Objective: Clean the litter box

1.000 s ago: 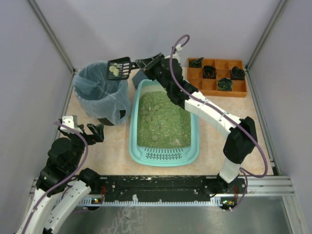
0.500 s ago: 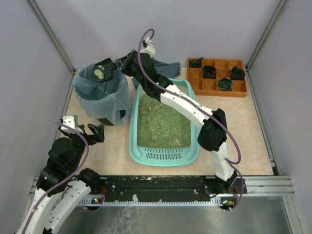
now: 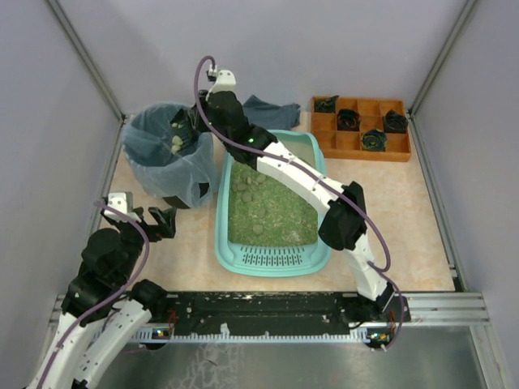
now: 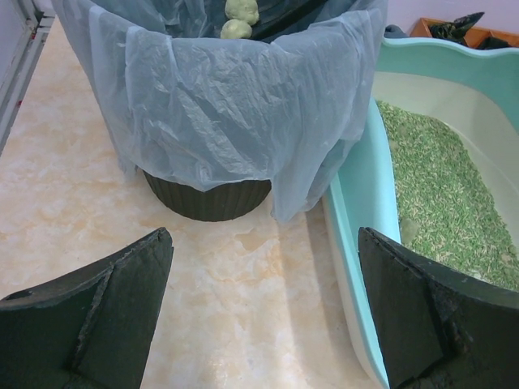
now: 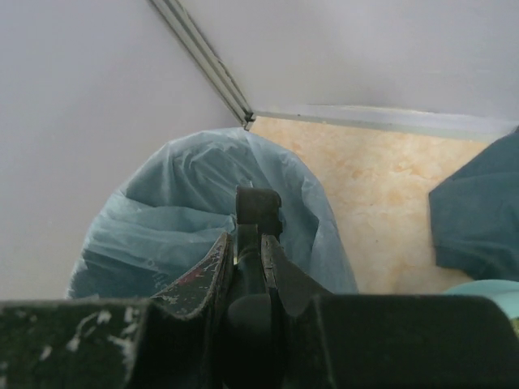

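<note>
Right gripper (image 5: 247,243), grasping the scoop (image 5: 257,207), holds clumps (image 3: 177,144) over the bin (image 3: 150,154) at 10 o'clock; the litter box (image 3: 272,261) retains several more; left gripper (image 4: 263,235) released.

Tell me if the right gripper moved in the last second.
Yes. The right gripper swung left, from beyond the litter box to over the bin.

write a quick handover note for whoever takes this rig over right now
Left gripper: open, empty, parked on the near side of the bin.
Right gripper: shut on the scoop handle, scoop head over the bin.
Litter box: right of the bin.
Done: some pale clumps are scooped up, now over the bin.
Left: several clumps sit in the litter; scoop those out too.
</note>
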